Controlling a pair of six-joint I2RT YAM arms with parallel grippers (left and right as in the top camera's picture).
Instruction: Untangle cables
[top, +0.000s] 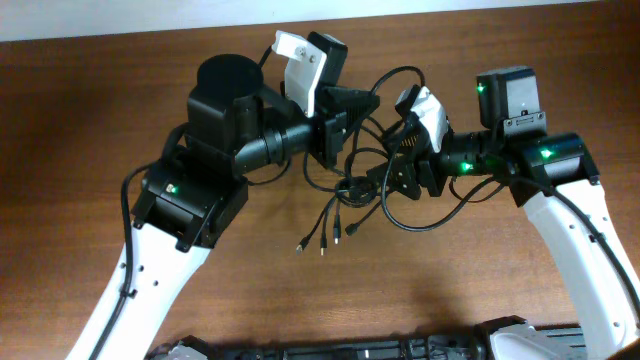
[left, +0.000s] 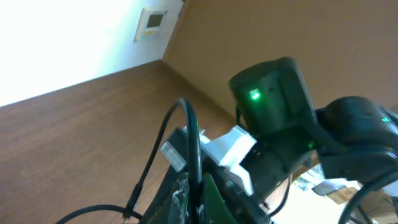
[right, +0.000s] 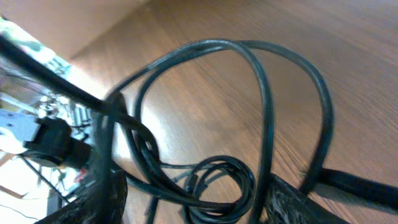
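While both arms meet over the middle of the wooden counter (top: 480, 290), the cables (top: 345, 188) lie between them in a loose black tangle, with several plug ends (top: 322, 243) trailing toward the near edge. At the far side of the tangle the left gripper (top: 358, 125) has its jaws pressed together. In its wrist view one cord (left: 186, 124) arcs up right in front of it, though I cannot tell whether it is pinched. The right gripper (top: 385, 178) stands spread, its fingers (right: 102, 186) on either side of overlapping loops (right: 261, 93) that hang above the wood.
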